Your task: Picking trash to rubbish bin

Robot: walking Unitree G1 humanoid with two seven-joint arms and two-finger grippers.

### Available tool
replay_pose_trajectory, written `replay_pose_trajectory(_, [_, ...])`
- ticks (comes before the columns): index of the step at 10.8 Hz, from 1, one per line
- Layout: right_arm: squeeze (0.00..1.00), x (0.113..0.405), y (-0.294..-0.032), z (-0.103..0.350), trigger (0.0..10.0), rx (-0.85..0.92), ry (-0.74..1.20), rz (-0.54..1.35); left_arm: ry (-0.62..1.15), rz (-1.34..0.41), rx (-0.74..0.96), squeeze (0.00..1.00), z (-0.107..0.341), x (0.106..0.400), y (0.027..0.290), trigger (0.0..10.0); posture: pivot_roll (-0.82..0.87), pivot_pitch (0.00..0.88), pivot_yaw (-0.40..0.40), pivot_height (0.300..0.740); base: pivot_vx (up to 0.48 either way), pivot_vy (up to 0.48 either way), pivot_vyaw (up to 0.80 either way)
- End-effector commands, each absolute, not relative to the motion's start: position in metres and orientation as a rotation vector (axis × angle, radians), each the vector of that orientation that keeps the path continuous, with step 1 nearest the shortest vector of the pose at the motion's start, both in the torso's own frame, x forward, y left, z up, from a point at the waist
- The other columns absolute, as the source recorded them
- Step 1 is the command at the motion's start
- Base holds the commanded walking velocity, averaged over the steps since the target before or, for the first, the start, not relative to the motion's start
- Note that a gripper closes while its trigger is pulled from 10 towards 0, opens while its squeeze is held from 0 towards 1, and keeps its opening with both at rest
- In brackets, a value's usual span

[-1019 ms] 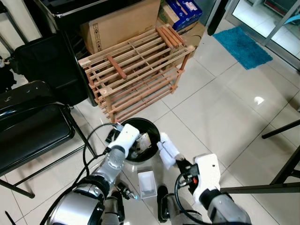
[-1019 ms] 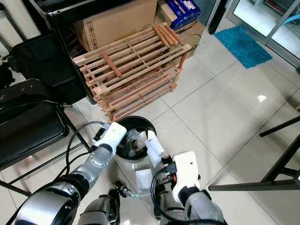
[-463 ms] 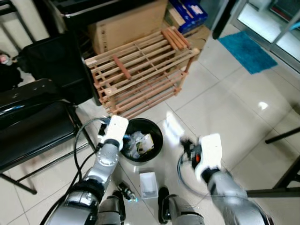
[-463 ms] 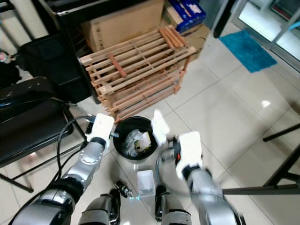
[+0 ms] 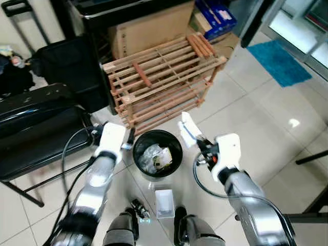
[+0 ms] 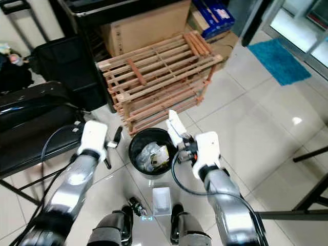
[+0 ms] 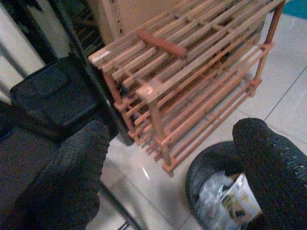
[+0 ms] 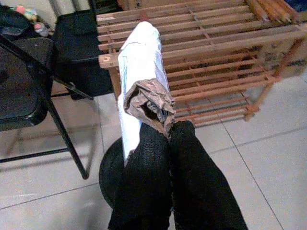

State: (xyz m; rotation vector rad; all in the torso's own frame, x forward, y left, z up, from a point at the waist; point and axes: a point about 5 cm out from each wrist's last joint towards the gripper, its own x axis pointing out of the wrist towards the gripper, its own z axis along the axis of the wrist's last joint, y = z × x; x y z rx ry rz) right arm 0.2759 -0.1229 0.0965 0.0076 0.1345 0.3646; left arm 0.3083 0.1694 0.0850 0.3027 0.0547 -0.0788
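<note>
On the far left, a black folding chair (image 5: 36,128) stands on the pale tiled floor (image 5: 256,113), with a black bag (image 5: 66,66) behind it against the wall. The left gripper (image 5: 129,139) hovers just left of the black rubbish bin (image 5: 177,151), its fingers (image 7: 72,177) spread wide apart and holding nothing; its wrist view looks between them at the bin's rim and the rack behind. The round bin sits on the floor in front of a slatted wooden shoe rack (image 5: 164,77), and it already contains crumpled clear plastic and a piece of printed paper trash (image 5: 156,158). A cardboard box (image 5: 148,28) stands behind the rack. Close to the robot's feet, a small white box (image 5: 164,203) lies on the tiles, just beside the bin.

To the right of the bin, the right gripper (image 5: 197,147) is raised near the bin's right rim. Its fingers (image 8: 153,163) are pressed together, pinching the crumpled brown end of a rolled white paper wrapper (image 8: 139,72). The roll points up and away from the gripper, tilted toward the rack, above the bin's edge rather than inside it. Farther right, a blue mat (image 5: 279,61) lies on the floor.
</note>
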Motion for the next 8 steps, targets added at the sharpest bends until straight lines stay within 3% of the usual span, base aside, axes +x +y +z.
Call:
replay_pose_trajectory(1, [0.00,0.278,-0.126,0.089,10.0,0.010,0.156,0.379,0.081,-0.086,0.299,0.00,0.083,0.301,0.171,10.0,0.29,0.303,-0.099,0.740,0.000,0.000,0.00])
replay_pose_trajectory(4, [0.00,0.301,-0.119,0.078,10.0,-0.009,0.196,0.461,0.161,-0.094,0.262,0.00,0.092,0.269,0.179,10.0,0.38,0.361,-0.134,0.740,0.000,0.000,0.00])
replay_pose_trajectory(8, [0.00,0.324,-0.117,0.068,10.0,-0.060,0.239,0.519,0.429,-0.215,0.264,0.00,0.084,0.220,0.192,10.0,0.51,0.430,-0.147,0.740,0.000,0.000,0.00])
